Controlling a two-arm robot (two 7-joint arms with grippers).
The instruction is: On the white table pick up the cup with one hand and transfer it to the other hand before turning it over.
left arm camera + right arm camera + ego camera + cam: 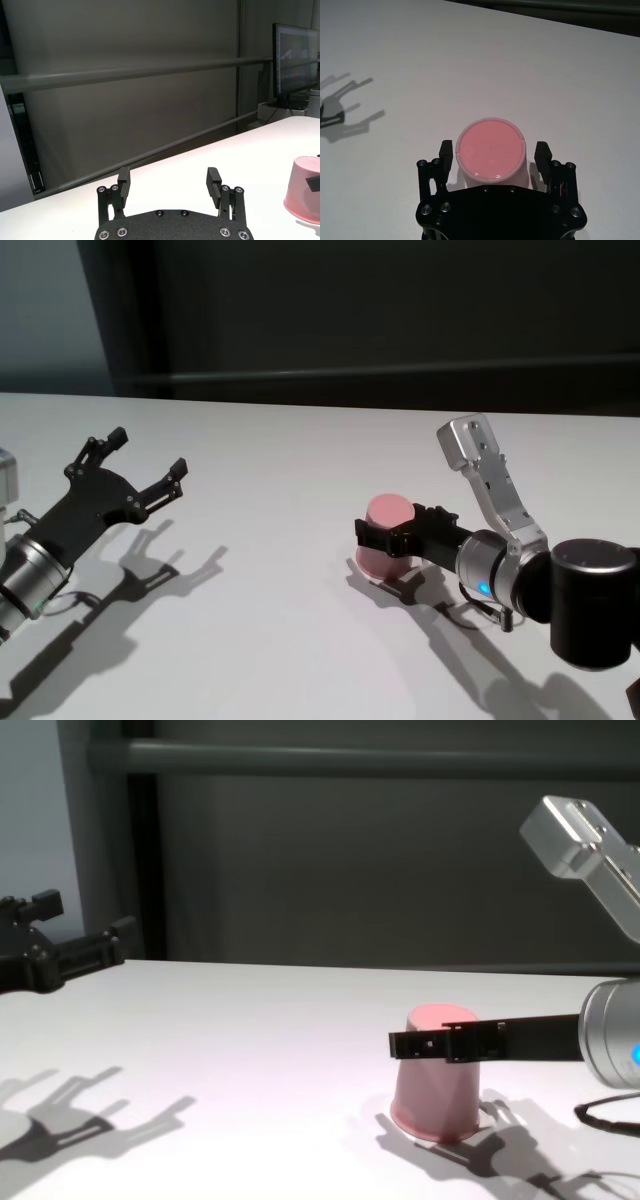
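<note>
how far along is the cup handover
Early. The right end effector is open, straddling the pink plastic cup, which stands upside down on the white table. No grip or lift yet. The left end effector waits open, well apart. Handover and flipping remain.

A plain, smooth pink plastic tumbler (pixel 386 538) (pixel 491 156) (pixel 438 1073) (pixel 304 188), handleless and tapered, is stood upside down on the large, flat, matte white tabletop (pixel 300 540) (pixel 250 1050) (pixel 470 65), with its wide rim against the surface and its closed, narrower base turned upward. It is placed on the right half of the tabletop, upright and not tilted. Its upper part is flanked on both sides by slim black fingers; it is not touched by them.
</note>
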